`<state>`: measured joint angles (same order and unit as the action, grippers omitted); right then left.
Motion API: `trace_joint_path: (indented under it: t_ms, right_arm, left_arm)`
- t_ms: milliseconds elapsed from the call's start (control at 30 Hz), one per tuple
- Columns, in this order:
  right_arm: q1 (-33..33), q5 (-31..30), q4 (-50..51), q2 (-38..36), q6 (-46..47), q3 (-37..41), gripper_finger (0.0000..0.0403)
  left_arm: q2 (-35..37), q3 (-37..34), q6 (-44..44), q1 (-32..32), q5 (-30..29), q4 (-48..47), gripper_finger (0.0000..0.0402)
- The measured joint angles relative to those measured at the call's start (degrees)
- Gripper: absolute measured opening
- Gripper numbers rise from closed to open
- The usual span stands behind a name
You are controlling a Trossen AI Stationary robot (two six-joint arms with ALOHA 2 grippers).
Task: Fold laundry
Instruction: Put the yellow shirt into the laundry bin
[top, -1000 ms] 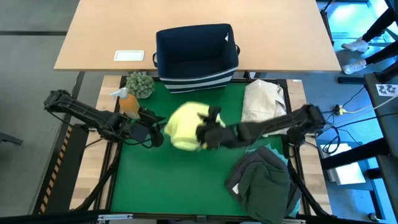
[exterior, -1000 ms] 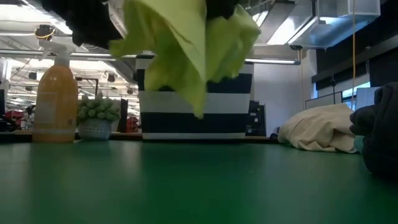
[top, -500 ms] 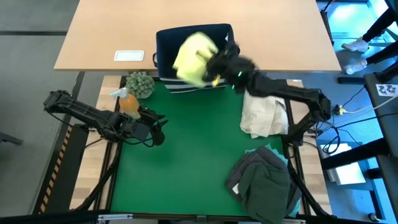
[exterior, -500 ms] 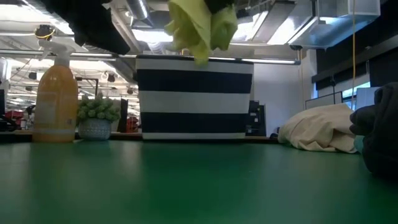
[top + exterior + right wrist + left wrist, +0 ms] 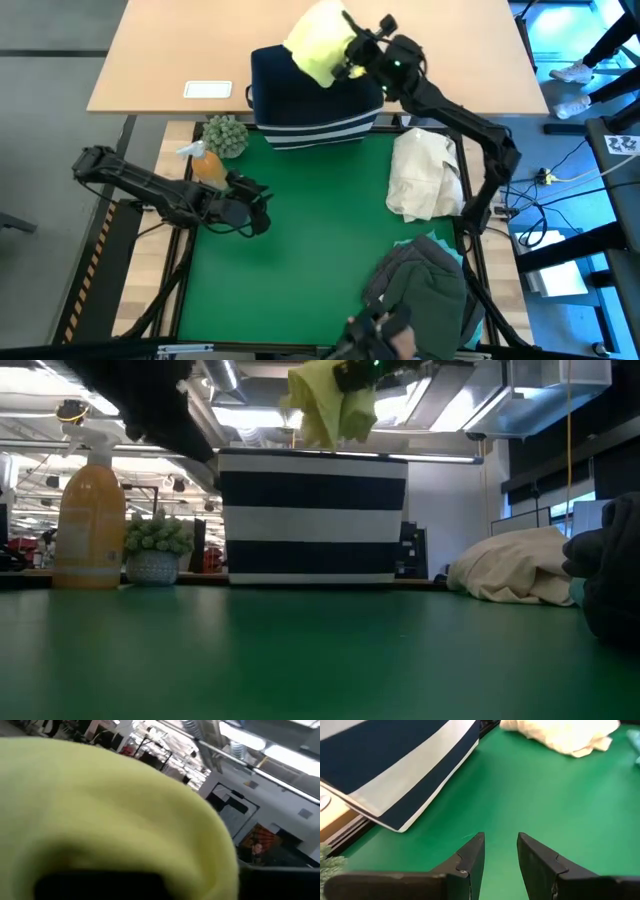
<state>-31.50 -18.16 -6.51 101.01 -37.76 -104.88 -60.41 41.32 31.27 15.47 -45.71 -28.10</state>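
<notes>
Surface: green mat (image 5: 300, 270), beside pale wooden tabletop (image 5: 180, 50).
Room: ceiling lights, workshop beyond.
Writing: none legible.
Right gripper (image 5: 352, 52): clamped on yellow-green shirt (image 5: 318, 42), raised above navy bin (image 5: 315, 95).
Left gripper (image 5: 499, 854): narrowly parted, empty, well above mat.
Dark garments (image 5: 425, 295): heaped at mat's near right corner.

A yellow-green shirt (image 5: 100, 815) covers much of the right wrist view, hiding that gripper's fingers. The dark clothes pile (image 5: 425, 295) is cut off at the high view's bottom edge.
</notes>
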Motion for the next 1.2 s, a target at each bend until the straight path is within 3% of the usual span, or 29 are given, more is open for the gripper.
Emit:
trace_joint_path:
  t_ms: [300,767,933,1200]
  right_arm:
    - [-2.3,3.6,1.8,11.5,-0.3,-5.1,0.0034]
    - [-2.3,2.1,25.4,19.3,-10.4,-5.0,0.0034]
    - [-2.2,0.9,24.3,19.2,-10.5,-5.0,0.0034]
    - [-2.2,2.8,10.8,19.2,-4.6,-5.1,0.0034]
  left_arm:
    - [-5.5,0.0,-0.1,-3.0,4.0,0.1,0.0110]
    - [-6.8,0.0,-0.4,-3.1,6.2,0.3,0.0110]
    - [-6.8,0.0,-1.0,-3.1,6.2,0.3,0.0110]
    - [-6.8,0.0,-1.2,-3.1,6.2,0.3,0.0110]
